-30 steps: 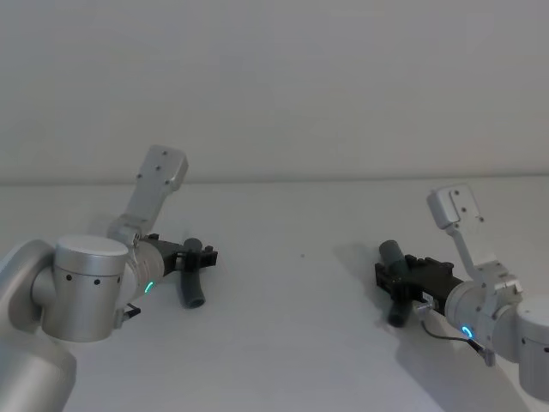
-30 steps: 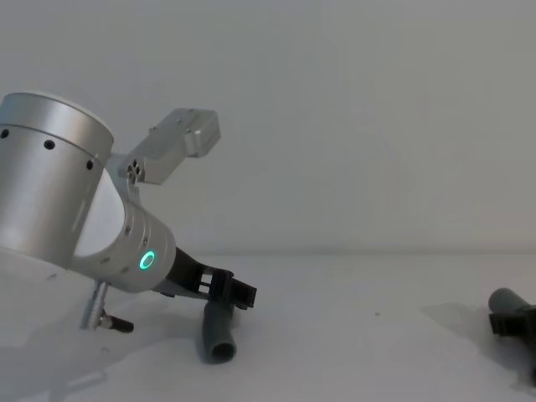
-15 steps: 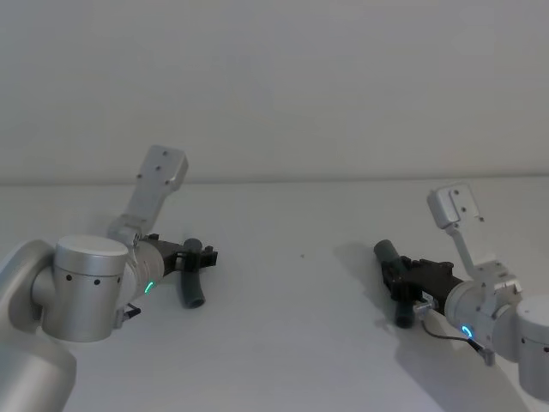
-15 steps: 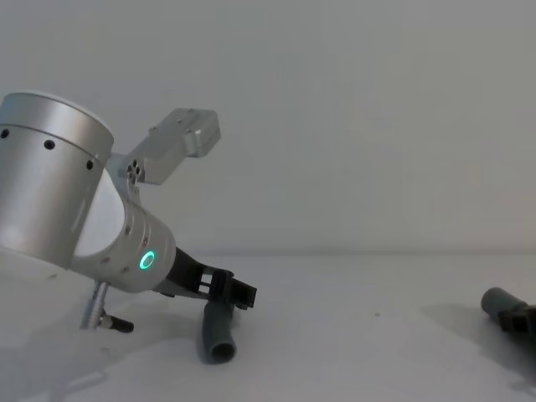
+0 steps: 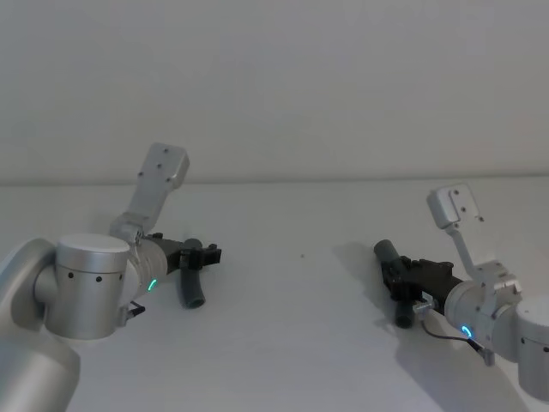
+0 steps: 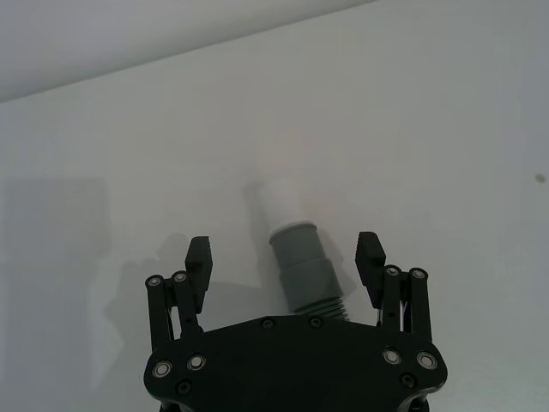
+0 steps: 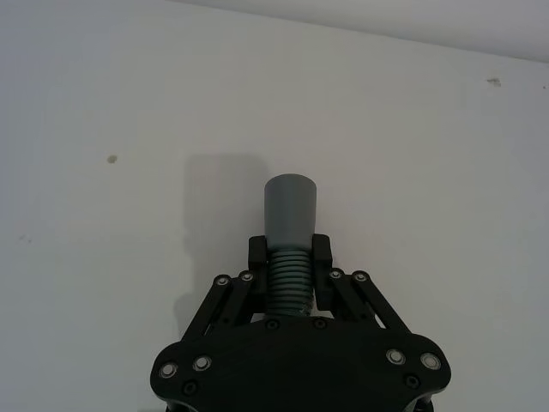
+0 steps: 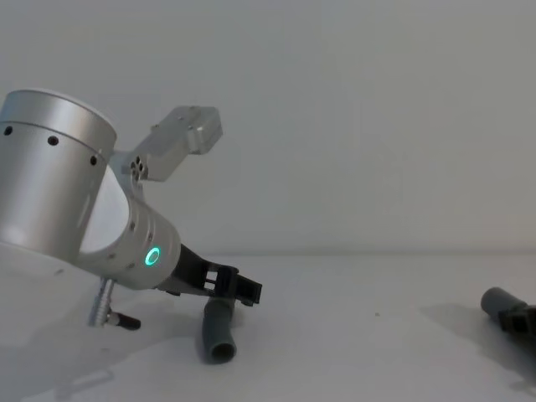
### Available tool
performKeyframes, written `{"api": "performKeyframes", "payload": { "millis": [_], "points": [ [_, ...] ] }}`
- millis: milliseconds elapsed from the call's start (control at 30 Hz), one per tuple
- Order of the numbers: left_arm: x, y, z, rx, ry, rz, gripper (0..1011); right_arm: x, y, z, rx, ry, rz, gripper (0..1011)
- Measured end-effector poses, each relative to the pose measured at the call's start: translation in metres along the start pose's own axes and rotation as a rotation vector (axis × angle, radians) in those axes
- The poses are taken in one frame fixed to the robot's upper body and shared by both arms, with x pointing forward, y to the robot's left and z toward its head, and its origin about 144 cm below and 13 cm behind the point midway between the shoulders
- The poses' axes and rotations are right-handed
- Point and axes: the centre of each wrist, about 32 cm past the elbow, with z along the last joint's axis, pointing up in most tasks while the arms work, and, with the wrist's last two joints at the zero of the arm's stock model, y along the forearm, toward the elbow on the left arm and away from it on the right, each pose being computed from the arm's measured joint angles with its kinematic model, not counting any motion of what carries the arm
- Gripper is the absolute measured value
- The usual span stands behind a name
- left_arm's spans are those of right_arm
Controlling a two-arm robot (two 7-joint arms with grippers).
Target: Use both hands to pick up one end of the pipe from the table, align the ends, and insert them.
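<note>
One grey pipe piece [image 6: 302,266] with a white tip lies on the table [image 5: 300,343], seen in the head view at the left [image 5: 190,290] and in the chest view [image 8: 218,335]. My left gripper [image 6: 285,257] is open, its fingers on either side of this piece without touching it; the gripper also shows in the head view [image 5: 202,256] and chest view [image 8: 239,289]. At the right, my right gripper [image 7: 290,253] is shut on the ribbed part of the other grey pipe piece [image 7: 290,206], its round end pointing away. This piece appears in the head view [image 5: 388,253] and chest view [image 8: 500,300].
A plain white wall [image 5: 283,86] rises behind the white table. A small dark speck [image 5: 302,255] marks the table between the two arms. The thick silver left arm [image 8: 75,209] stands large at the chest view's left.
The right gripper's fingers have shut on the ribbed pipe piece, which shifted slightly. The left arm has edged a little forward over its piece, still open.
</note>
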Motion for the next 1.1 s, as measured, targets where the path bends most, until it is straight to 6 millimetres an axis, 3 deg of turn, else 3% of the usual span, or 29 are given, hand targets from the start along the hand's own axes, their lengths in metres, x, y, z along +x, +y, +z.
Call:
{"api": "performKeyframes", "payload": {
  "millis": [1100],
  "points": [
    [-0.0059,-0.0016,0.0034,0.015,0.049,-0.036,1006,0.0,0.0,0.0,0.0,0.0,0.0,262]
  ]
}}
